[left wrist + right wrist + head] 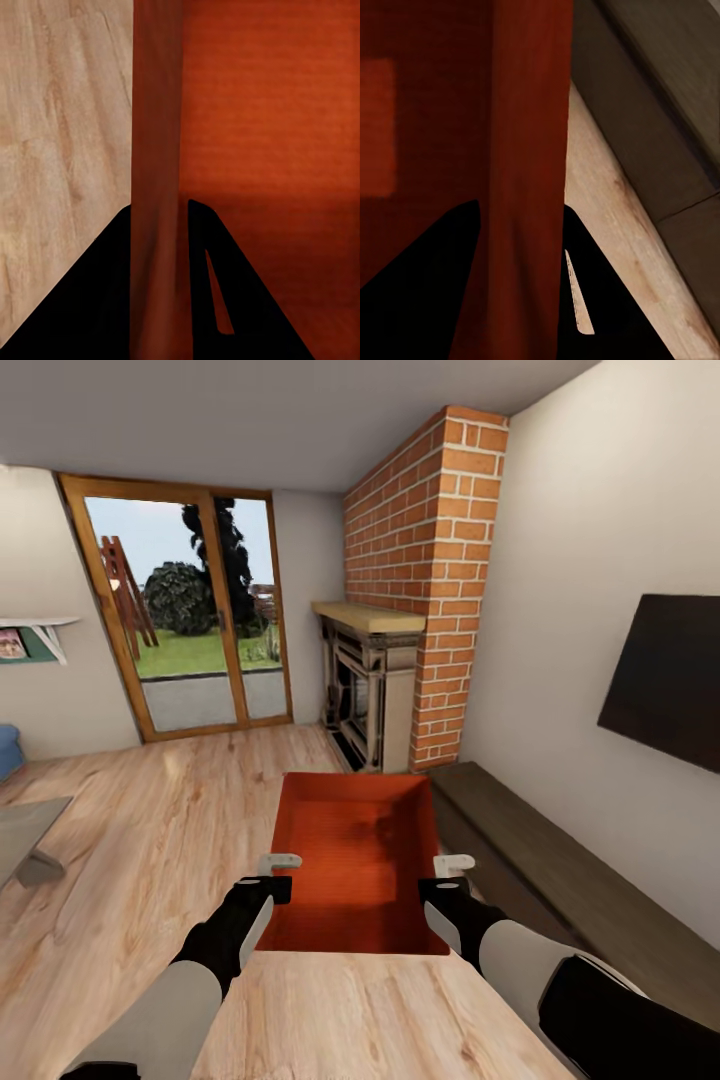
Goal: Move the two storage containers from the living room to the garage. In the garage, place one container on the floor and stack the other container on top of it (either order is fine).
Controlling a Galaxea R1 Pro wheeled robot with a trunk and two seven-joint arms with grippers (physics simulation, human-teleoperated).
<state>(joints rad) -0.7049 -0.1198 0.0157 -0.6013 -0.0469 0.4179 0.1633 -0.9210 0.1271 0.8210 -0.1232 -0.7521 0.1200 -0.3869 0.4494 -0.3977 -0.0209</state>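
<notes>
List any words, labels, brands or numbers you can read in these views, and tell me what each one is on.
None can be read.
Orange-red bin, gripped on its side walls by the left claw and right claw: plain walls, no label.
Wall TV: dark screen, no visible brand.
Small picture on the shelf at the left wall: too small and blurred to tell if it carries text.

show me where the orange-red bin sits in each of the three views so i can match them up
Head view: the storage container sits low at centre, between the left gripper and the right gripper.
Left wrist view: one container wall runs between the jaws, the bin's inside beyond it.
Right wrist view: the opposite wall runs between the jaws.
Shared landmark: the light wood plank floor beside the bin.
</notes>
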